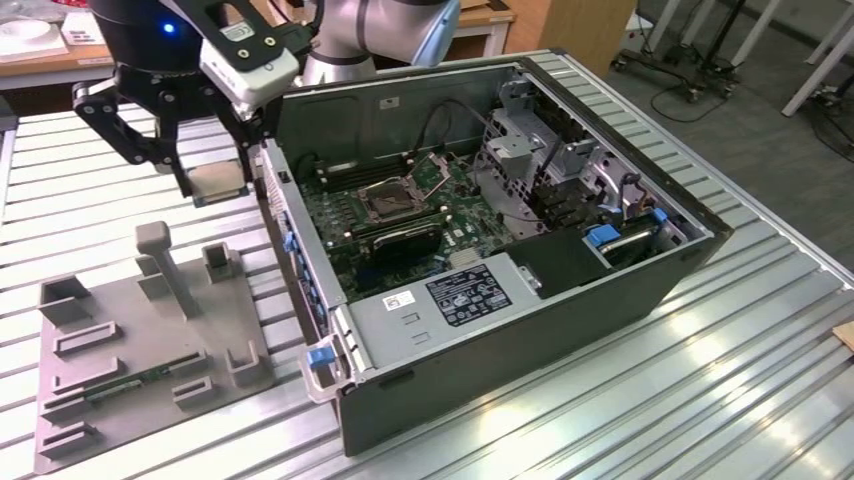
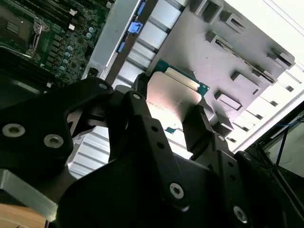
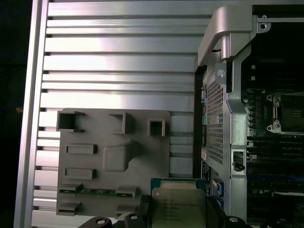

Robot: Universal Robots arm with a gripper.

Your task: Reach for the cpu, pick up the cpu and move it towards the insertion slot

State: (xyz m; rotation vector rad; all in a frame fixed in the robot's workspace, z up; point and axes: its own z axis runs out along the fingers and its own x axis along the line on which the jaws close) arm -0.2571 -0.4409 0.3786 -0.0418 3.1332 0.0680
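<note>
Pincer (image 1: 200, 180) pinching the cpu (image 1: 216, 181) above the tabletop (image 1: 80, 210) beside the open computer case (image 1: 534, 330), all three views showing the insertion slot (image 1: 396, 200) inside, second wrist view showing the chip's silvery face and green edge, grey tray (image 3: 114, 156) below.

In the first wrist view the cpu (image 3: 179, 206) is cut off by the picture's edge; the jaws hide both of its sides.

You see the cpu (image 3: 178, 206) clamped between black fingers (image 3: 143, 209), above the grey tray (image 3: 90, 161), beside the computer case (image 3: 223, 123).
</note>
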